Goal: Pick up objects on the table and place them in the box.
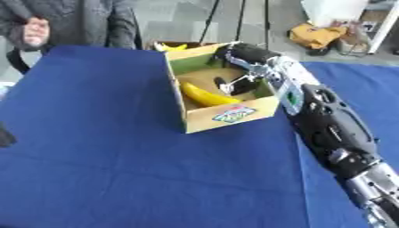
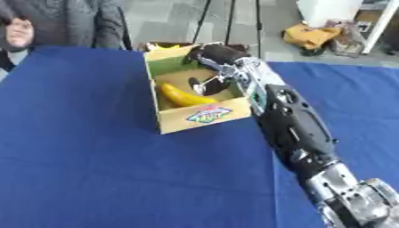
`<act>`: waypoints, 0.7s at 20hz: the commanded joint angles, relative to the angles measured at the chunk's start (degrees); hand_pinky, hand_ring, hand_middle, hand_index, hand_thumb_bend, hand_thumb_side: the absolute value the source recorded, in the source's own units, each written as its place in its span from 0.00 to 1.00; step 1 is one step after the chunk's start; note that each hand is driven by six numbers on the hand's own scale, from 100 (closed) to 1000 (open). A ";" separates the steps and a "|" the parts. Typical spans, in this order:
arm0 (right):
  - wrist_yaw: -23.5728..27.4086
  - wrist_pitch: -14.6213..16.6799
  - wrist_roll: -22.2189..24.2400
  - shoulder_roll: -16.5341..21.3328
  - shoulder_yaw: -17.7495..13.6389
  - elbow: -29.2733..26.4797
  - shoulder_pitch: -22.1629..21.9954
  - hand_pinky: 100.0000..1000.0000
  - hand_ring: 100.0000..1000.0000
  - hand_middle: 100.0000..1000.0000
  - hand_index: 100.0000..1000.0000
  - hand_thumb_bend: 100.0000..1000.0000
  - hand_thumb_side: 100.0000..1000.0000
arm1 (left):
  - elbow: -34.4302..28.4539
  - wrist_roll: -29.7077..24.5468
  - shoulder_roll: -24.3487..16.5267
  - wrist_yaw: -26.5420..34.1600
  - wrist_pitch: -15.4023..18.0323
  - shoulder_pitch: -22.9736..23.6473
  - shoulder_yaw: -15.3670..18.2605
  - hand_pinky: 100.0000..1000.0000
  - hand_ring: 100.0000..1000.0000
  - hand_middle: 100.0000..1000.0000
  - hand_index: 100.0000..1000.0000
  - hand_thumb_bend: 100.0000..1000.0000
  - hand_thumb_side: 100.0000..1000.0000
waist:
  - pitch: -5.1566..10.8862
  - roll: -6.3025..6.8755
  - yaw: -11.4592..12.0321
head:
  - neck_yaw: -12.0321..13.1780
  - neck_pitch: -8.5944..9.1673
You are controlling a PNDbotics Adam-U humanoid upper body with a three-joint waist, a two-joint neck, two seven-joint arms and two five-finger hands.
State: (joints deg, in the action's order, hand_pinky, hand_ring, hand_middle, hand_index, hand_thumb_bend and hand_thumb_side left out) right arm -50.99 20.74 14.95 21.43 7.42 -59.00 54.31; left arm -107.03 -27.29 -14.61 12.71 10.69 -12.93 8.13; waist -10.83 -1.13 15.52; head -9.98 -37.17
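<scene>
An open cardboard box (image 1: 230, 116) with a colourful label on its front wall stands on the blue table (image 1: 101, 156). Inside it a yellow banana (image 1: 204, 95) lies on the floor, towards the left. My right hand (image 1: 248, 57) reaches over the box's right rim, its fingers (image 1: 231, 83) relaxed and hanging down into the box just right of the banana, holding nothing I can make out. A dark bit of my left hand (image 1: 5, 136) shows at the left edge; its fingers are hidden.
Something yellow (image 1: 173, 46) shows just behind the box's far wall. A person (image 1: 70, 22) in dark clothes is at the table's far left edge. My right forearm (image 1: 331, 124) lies across the table's right side. Bags (image 1: 315, 35) sit on the floor beyond.
</scene>
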 commanded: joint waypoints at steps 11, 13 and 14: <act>43.15 -11.77 -7.78 11.62 0.29 -29.33 -14.26 0.55 0.50 0.56 0.72 0.00 0.43 | 0.86 5.86 -0.75 -2.08 -1.35 1.72 4.82 0.49 0.40 0.48 0.63 0.14 1.00 | 0.97 1.28 -9.69 | 7.71 -0.72; 48.10 -13.14 -8.11 12.37 -0.25 -32.48 -16.41 0.55 0.50 0.56 0.72 0.00 0.43 | 1.15 6.29 -0.79 -2.21 -1.49 1.81 5.08 0.49 0.40 0.48 0.63 0.14 1.00 | 0.97 1.30 -10.35 | 8.23 -0.71; 49.40 -13.75 -8.10 12.62 -0.39 -33.41 -16.84 0.55 0.50 0.56 0.72 0.00 0.43 | 1.22 6.39 -0.80 -2.24 -1.50 1.82 5.11 0.49 0.40 0.48 0.63 0.14 1.00 | 0.97 1.30 -10.45 | 8.31 -0.71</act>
State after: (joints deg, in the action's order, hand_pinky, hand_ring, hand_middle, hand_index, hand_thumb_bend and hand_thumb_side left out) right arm -4.61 7.87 7.11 32.05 7.97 -89.58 36.73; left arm -105.31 -21.37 -14.61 10.69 9.19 -10.88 12.58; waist -10.59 0.19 5.05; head -2.12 -37.75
